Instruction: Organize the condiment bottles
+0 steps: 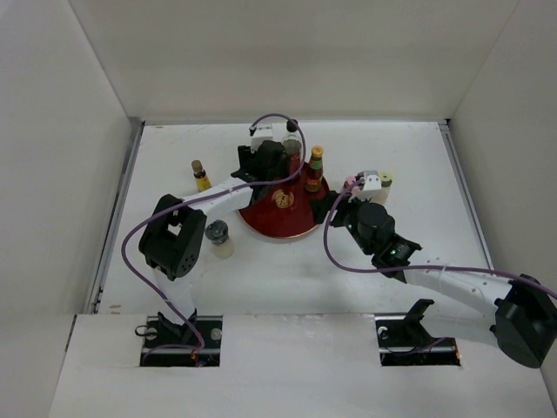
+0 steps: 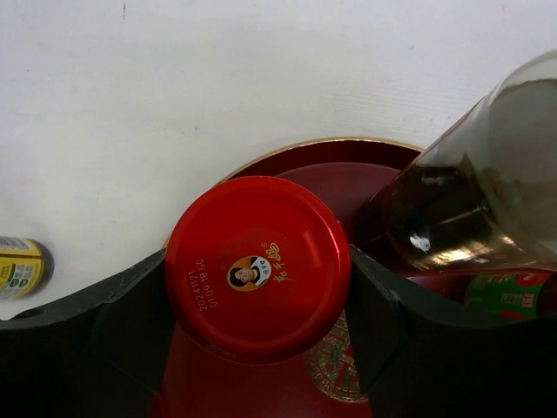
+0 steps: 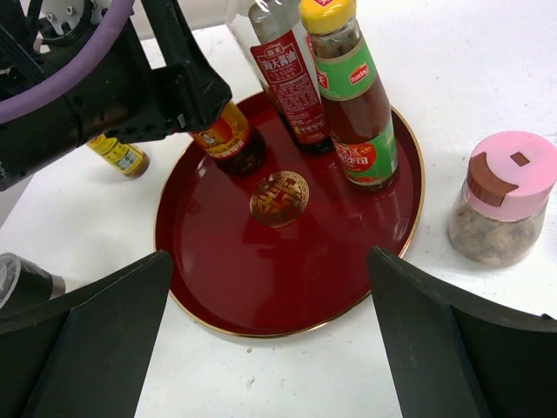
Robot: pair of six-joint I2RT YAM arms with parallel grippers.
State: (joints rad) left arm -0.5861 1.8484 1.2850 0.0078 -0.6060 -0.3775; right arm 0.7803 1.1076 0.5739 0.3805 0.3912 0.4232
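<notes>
My left gripper [image 2: 257, 292] is shut on the red-lidded jar [image 2: 257, 266], one finger on each side of the lid. The jar sits at the back left of the round dark-red tray [image 3: 287, 279]. Beside it on the tray stand a tall clear bottle [image 3: 287, 87] with a red label and a yellow-capped sauce bottle [image 3: 352, 104]. My right gripper [image 3: 270, 348] hangs open over the tray's right edge, holding nothing. On the table to its right is a pink-capped shaker [image 3: 505, 196]. A small brown-capped bottle [image 1: 201, 174] and a grey-capped shaker [image 1: 218, 237] stand left of the tray.
A cream-capped shaker [image 1: 385, 180] stands just right of my right gripper [image 1: 361, 193]. White walls close in the table on the left, back and right. My left arm [image 1: 174, 235] reaches in across the table left of the tray.
</notes>
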